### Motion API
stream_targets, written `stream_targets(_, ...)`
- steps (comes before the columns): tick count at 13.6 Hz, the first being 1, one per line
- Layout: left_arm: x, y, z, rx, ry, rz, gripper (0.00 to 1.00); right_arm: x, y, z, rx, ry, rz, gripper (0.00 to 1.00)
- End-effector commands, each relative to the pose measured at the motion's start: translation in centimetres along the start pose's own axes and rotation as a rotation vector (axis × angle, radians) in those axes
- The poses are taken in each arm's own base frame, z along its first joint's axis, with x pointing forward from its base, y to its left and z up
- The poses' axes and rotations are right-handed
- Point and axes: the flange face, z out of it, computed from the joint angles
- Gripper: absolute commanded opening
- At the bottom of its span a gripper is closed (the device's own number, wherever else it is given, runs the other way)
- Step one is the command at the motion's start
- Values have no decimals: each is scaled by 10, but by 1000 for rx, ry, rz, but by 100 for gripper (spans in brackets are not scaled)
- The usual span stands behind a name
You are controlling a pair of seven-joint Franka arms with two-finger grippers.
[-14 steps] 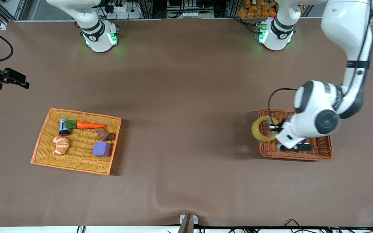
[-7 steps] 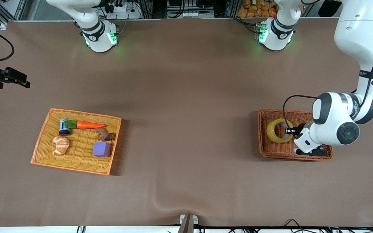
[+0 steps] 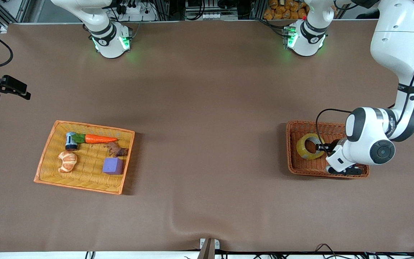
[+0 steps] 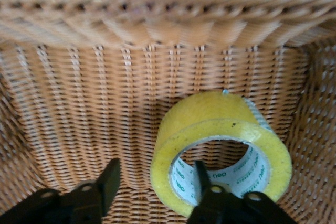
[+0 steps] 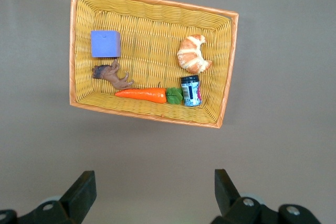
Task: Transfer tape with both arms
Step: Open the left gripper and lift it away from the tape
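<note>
The tape (image 3: 301,149), a yellowish roll with a pale core, rests in the brown wicker basket (image 3: 290,160) at the left arm's end of the table. My left gripper (image 3: 322,146) reaches into that basket. In the left wrist view one finger (image 4: 201,179) stands inside the ring of the tape (image 4: 210,116). The other finger (image 4: 111,178) stands outside it with a gap to the roll's wall. The left gripper (image 4: 156,176) is open and grips nothing. My right gripper (image 3: 25,94) waits open over the table at the right arm's end, with nothing between the fingers of that gripper (image 5: 155,182).
A yellow wicker tray (image 3: 84,189) lies toward the right arm's end. It holds a carrot (image 3: 99,139), a croissant (image 3: 67,161), a purple cube (image 3: 113,166), a small can (image 3: 71,141) and a brown figure (image 3: 117,149). The basket's woven wall (image 4: 79,103) rises close round the left gripper.
The left gripper carried the tape from over the brown basket's edge down into the basket, then opened off the roll's wall. The right arm has hardly moved.
</note>
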Motion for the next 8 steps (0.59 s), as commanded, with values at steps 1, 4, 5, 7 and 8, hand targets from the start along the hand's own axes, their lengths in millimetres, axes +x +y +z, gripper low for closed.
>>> stream_targets(1,-3,-6,-56,32,60,20,100,3,-2,-3,-4,4,-12,100)
stream_targets(4,-21,0,-134,38,114,18,100,3,-6,-2,-4,1,-17,100)
stream_targets(5,-33,4,-162,43,140,21,100,3,-5,-2,-4,2,-17,100)
stream_targets(7,-61,28,-213,48,184,41,100,4,-6,-3,-4,8,-14,100)
stream_targets(8,-76,33,-232,56,191,34,100,4,-7,-3,-4,8,-11,100)
